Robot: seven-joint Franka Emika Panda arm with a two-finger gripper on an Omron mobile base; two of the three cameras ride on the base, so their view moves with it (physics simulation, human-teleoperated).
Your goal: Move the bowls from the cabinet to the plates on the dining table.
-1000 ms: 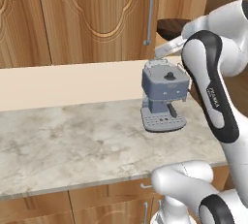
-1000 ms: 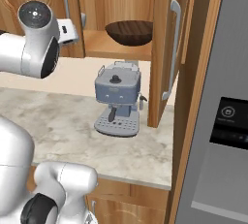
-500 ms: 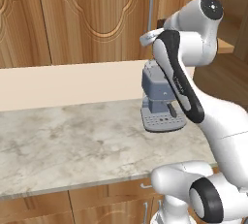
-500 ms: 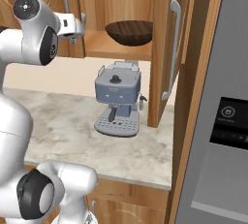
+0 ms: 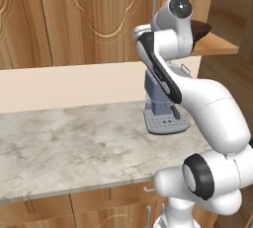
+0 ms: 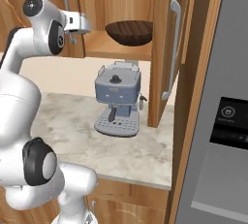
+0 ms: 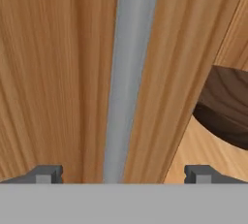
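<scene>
Hand view looks straight at a long vertical silver bar handle (image 7: 127, 77) on the warm brown wooden wall cabinet's left door (image 7: 53, 72), with the two-finger gripper (image 7: 123, 173) spread wide and empty, one dark tip on each side of the bar but not yet pinching it. Over the last second the white arm has swung left from the right of the grey coffee machine (image 6: 116, 103) and turned its hand toward that closed door, so the bar now sits between the jaws where before the hand was lower and farther right. The right-hand compartment already stands open, its door (image 6: 163, 48) swung out, and the dark brown wood-like bowl (image 6: 130, 32) rests on the cabinet shelf (image 6: 99, 47), well to the right of the gripper (image 6: 77, 24); its rim also shows at the right edge of the hand view. I judge the robot is about to open the left door, probably to find the second bowl, which I cannot see. Nothing has left the cabinet yet, so the task is at an early stage
</scene>
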